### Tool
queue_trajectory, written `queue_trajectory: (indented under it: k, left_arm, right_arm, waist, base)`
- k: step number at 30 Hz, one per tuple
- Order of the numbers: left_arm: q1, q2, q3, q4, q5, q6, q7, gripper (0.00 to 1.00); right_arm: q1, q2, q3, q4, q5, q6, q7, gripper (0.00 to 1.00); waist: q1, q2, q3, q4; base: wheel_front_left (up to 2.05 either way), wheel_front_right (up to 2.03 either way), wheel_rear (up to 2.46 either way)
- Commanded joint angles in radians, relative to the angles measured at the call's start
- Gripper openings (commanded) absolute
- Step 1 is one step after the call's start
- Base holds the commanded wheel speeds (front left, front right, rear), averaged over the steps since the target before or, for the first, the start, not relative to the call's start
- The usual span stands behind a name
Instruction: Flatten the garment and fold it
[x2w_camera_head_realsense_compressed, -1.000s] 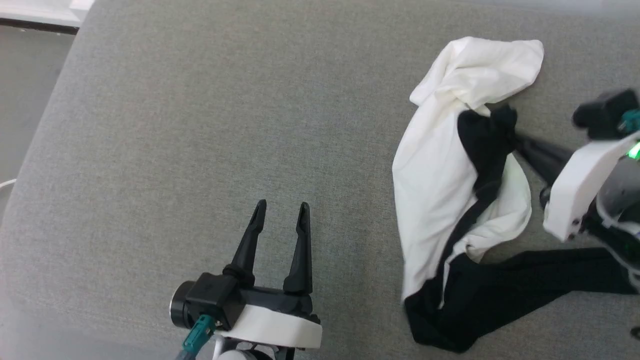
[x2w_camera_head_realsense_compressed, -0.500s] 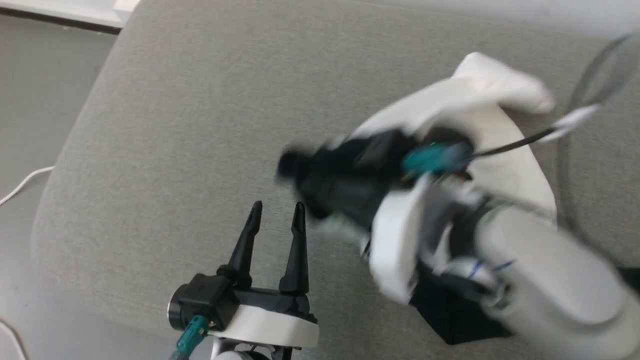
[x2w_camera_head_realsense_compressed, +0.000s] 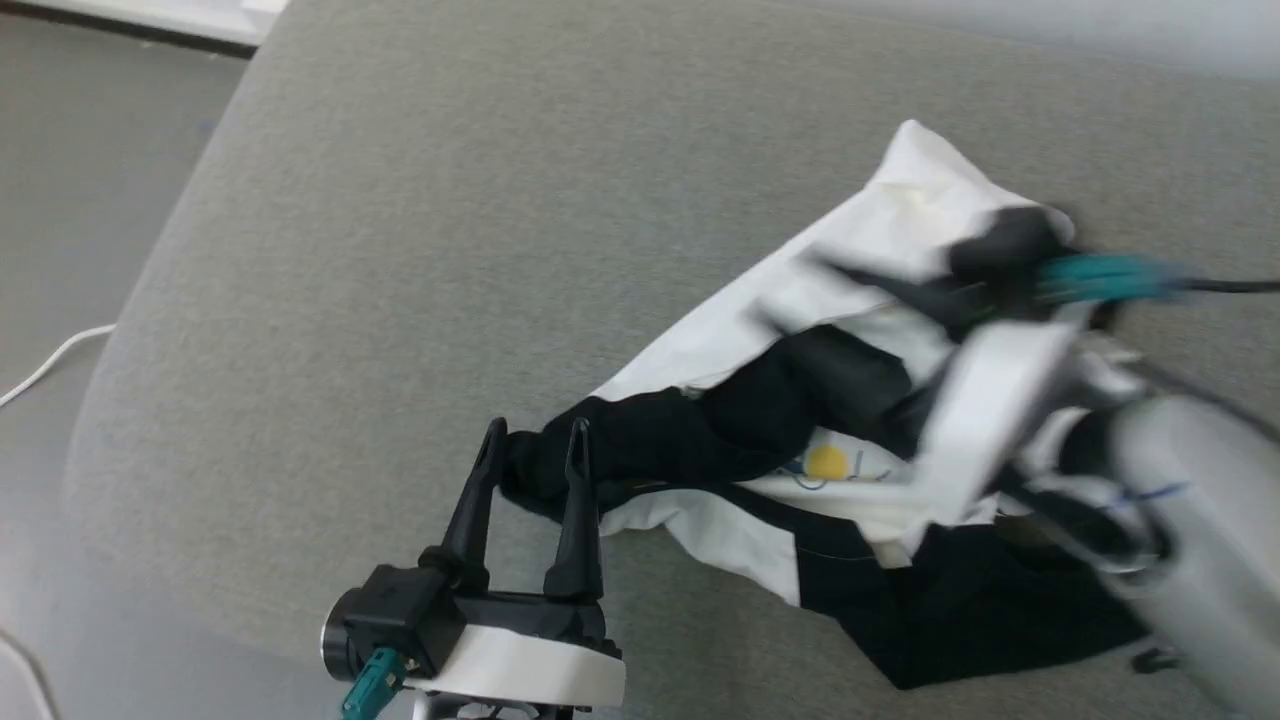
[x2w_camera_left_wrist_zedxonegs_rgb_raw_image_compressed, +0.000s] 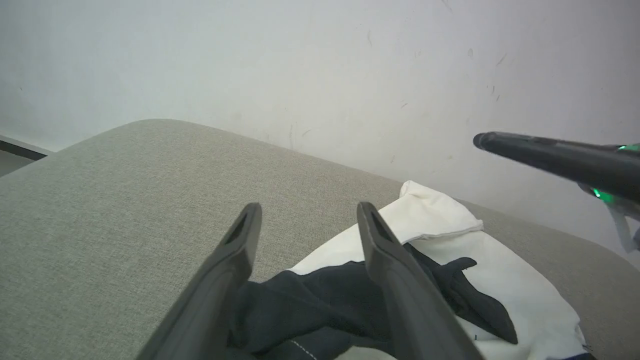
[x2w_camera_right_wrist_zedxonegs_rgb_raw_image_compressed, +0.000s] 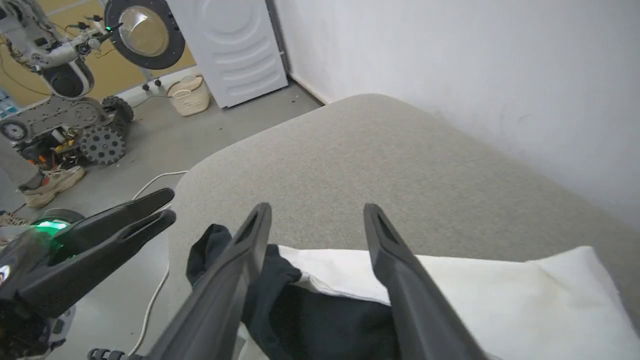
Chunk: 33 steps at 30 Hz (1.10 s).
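The garment (x2w_camera_head_realsense_compressed: 880, 225) lies crumpled on the grey cushion (x2w_camera_head_realsense_compressed: 450, 200), white with a black sleeve (x2w_camera_head_realsense_compressed: 700, 430) thrown across it and a yellow print (x2w_camera_head_realsense_compressed: 826, 462) showing. The sleeve's end lies on the cushion at the fingertips of my left gripper (x2w_camera_head_realsense_compressed: 533, 440), which is open; seen from the left wrist, the sleeve (x2w_camera_left_wrist_zedxonegs_rgb_raw_image_compressed: 310, 305) sits low between its fingers (x2w_camera_left_wrist_zedxonegs_rgb_raw_image_compressed: 306, 215). My right gripper (x2w_camera_head_realsense_compressed: 790, 290), blurred, hovers over the garment's white part. From its own wrist its fingers (x2w_camera_right_wrist_zedxonegs_rgb_raw_image_compressed: 317, 212) stand apart with nothing between them, above the garment (x2w_camera_right_wrist_zedxonegs_rgb_raw_image_compressed: 450, 285).
The cushion's rounded edge drops to the floor at the left, where a white cable (x2w_camera_head_realsense_compressed: 50, 360) lies. A pale wall (x2w_camera_left_wrist_zedxonegs_rgb_raw_image_compressed: 320, 65) backs the cushion. Across the room stand a washing machine (x2w_camera_right_wrist_zedxonegs_rgb_raw_image_compressed: 230, 45), a basket (x2w_camera_right_wrist_zedxonegs_rgb_raw_image_compressed: 190, 95), another wheeled robot (x2w_camera_right_wrist_zedxonegs_rgb_raw_image_compressed: 65, 115) and a person's shoe (x2w_camera_right_wrist_zedxonegs_rgb_raw_image_compressed: 50, 185).
My right gripper swept left holding the black sleeve, then let it go and pulled back right. The sleeve now reaches my left gripper. The head camera also shifted.
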Motion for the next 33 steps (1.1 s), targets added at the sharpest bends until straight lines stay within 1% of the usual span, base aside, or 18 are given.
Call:
queue_trajectory:
  k: [1,4,7,9,11,12,14,15,17,20,23,27,30,33]
  left_arm:
    - [0.0,-0.002,0.001,-0.002,0.009,-0.004,-0.005,1.0]
    - [0.0,0.002,0.004,0.0,0.023,-0.008,-0.005,1.0]
    - [0.002,0.014,0.003,-0.003,0.034,-0.01,-0.004,1.0]
    - [0.001,0.025,0.002,-0.008,0.043,-0.009,0.001,1.0]
    - [-0.002,0.037,-0.001,-0.012,0.054,-0.008,0.013,1.0]
    - [-0.003,0.044,-0.002,-0.013,0.059,-0.007,0.019,1.0]
    - [-0.006,0.06,-0.006,-0.015,0.074,-0.008,0.033,1.0]
    - [-0.009,0.07,-0.012,-0.014,0.084,-0.009,0.044,1.0]
    - [-0.025,0.092,-0.032,-0.006,0.112,-0.019,0.074,1.0]
    - [-0.074,0.137,-0.066,0.014,0.168,-0.043,0.141,1.0]
    - [-0.141,0.184,-0.101,0.049,0.215,-0.087,0.248,1.0]
    - [-0.22,0.257,-0.145,0.108,0.278,-0.15,0.444,1.0]
    - [-0.265,0.283,-0.151,0.125,0.304,-0.167,0.541,1.0]
    - [-0.302,0.299,-0.156,0.137,0.328,-0.173,0.592,1.0]
  right_arm:
    - [0.045,-0.018,-0.057,-0.013,-0.026,-0.001,-0.039,1.0]
    - [0.18,-0.024,-0.257,-0.044,-0.085,-0.001,-0.134,1.0]
    - [0.351,0.016,-0.474,-0.087,-0.163,-0.001,-0.201,1.0]
    - [0.469,0.069,-0.615,-0.127,-0.226,-0.001,-0.231,1.0]
    - [0.574,0.137,-0.735,-0.174,-0.292,-0.001,-0.257,1.0]
    - [0.622,0.179,-0.781,-0.199,-0.321,-0.001,-0.264,1.0]
    - [0.7,0.259,-0.843,-0.242,-0.354,-0.001,-0.272,1.0]
    - [0.729,0.288,-0.861,-0.255,-0.366,-0.001,-0.274,1.0]
    - [0.766,0.325,-0.876,-0.268,-0.388,-0.001,-0.275,1.0]
    - [0.779,0.353,-0.867,-0.282,-0.397,-0.001,-0.274,1.0]
    - [0.769,0.364,-0.859,-0.29,-0.405,-0.001,-0.271,1.0]
    - [0.755,0.367,-0.85,-0.293,-0.409,-0.001,-0.263,1.0]
    - [0.754,0.366,-0.845,-0.292,-0.405,-0.001,-0.255,1.0]
    - [0.751,0.362,-0.838,-0.293,-0.397,-0.001,-0.249,1.0]
  waist:
    - [-0.0001,0.0,-0.024,-0.056]
    - [-0.0001,0.0,-0.042,-0.108]
    - [-0.0001,0.0,-0.057,-0.159]
    - [-0.0001,0.0,-0.061,-0.188]
    - [-0.0001,0.0,-0.063,-0.218]
    - [-0.0001,0.0,-0.065,-0.234]
    - [-0.0001,0.0,-0.065,-0.268]
    - [-0.0001,0.0,-0.065,-0.284]
    - [-0.0001,0.0,-0.065,-0.309]
    - [-0.0001,0.0,-0.062,-0.34]
    - [-0.0001,0.0,-0.057,-0.358]
    - [-0.0001,0.0,-0.044,-0.368]
    - [-0.0001,0.0,-0.027,-0.368]
    - [-0.0001,0.0,-0.006,-0.367]
  base:
    - [0.0,0.0,0.0]
    - [0.0,0.0,0.0]
    - [0.0,0.0,0.0]
    - [0.0,0.0,0.0]
    - [0.0,0.0,0.0]
    - [0.0,0.0,0.0]
    - [0.0,0.0,0.0]
    - [0.0,0.0,0.0]
    - [0.0,0.0,0.0]
    - [0.0,0.0,0.0]
    - [0.0,0.0,0.0]
    - [0.0,0.0,0.0]
    - [0.0,0.0,0.0]
    - [0.0,0.0,0.0]
